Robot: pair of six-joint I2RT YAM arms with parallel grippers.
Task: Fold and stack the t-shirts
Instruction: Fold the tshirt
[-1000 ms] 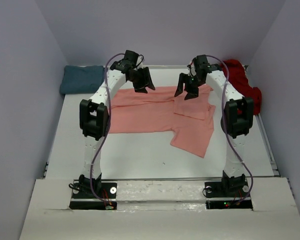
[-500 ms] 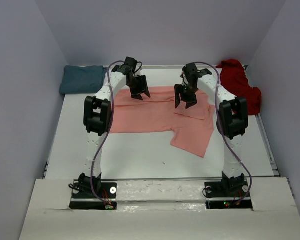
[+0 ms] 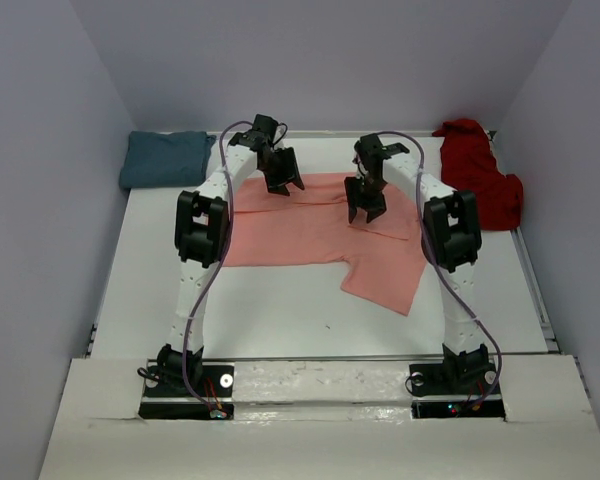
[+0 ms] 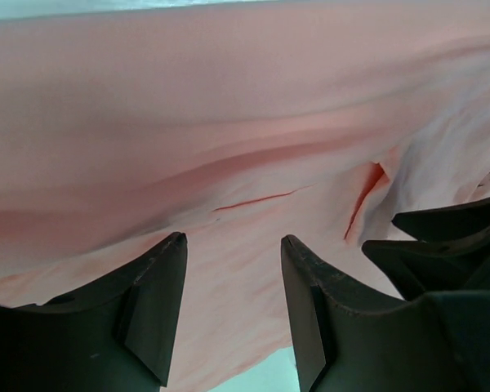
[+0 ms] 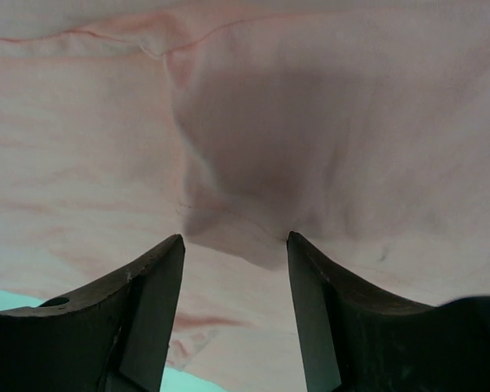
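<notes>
**T-shirts [image 3: 310, 225]: pink one spread out, both grippers open above it**

Pink t-shirt lying in the middle of the white table [image 3: 280, 310], mostly flat, long side running left to right. On its right side, one part reaching toward the near edge and a smaller flap folded over on top. Some soft wrinkles and a seam visible in the left wrist view [image 4: 229, 122]. A darker shadow and a raised fold of the same cloth visible in the right wrist view [image 5: 310, 122].

Teal t-shirt [image 3: 165, 158] at the far left corner, lying as a compact bundle, well apart from the pink one. Dark red t-shirt [image 3: 480, 175] at the far right corner, crumpled, partly against the wall, near the right end of the pink shirt. Not possible to tell if touching it.

Left gripper [image 3: 283, 180] above the far edge of the pink shirt, left of its centre. Fingers spread apart [image 4: 233, 245], nothing between them, only cloth seen below.

Right gripper [image 3: 365, 205] above the right half of the pink shirt, near the folded flap. Fingers also apart [image 5: 235, 241], holding nothing, close over the cloth. Not possible to tell if the tips touch it.

Both arms bent inward, the grippers near each other over the same shirt.
</notes>
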